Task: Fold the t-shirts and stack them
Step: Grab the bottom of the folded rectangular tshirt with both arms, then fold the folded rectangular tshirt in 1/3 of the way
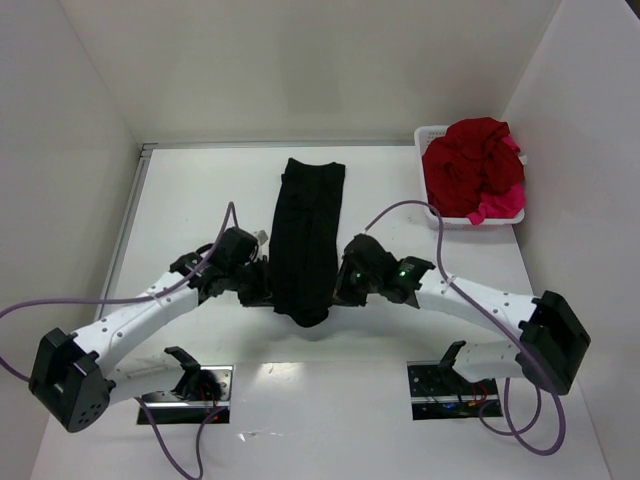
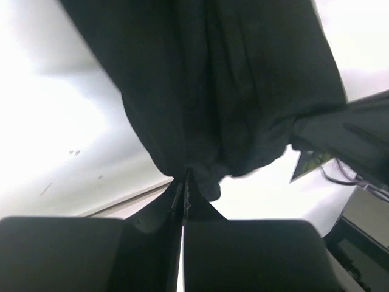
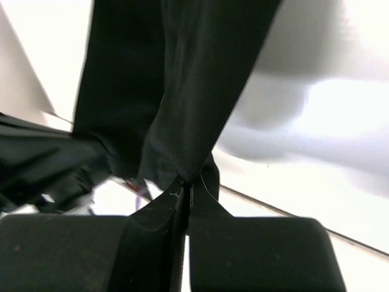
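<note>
In the top view the black shirt (image 1: 308,235) lies as a long narrow strip down the middle of the table (image 1: 190,200), and its near end is bunched at centre frame. The left gripper (image 1: 266,288) meets that end from the left and the right gripper (image 1: 338,285) from the right. At upper right a basket (image 1: 432,135) holds a red shirt (image 1: 465,165) and a pink shirt (image 1: 497,208). In the left wrist view the left gripper (image 2: 184,182) is clamped on a pinch of the black shirt (image 2: 231,91) at lower centre. In the right wrist view the right gripper (image 3: 187,182) pinches the hem of the black shirt (image 3: 182,79), jaws closed on it.
</note>
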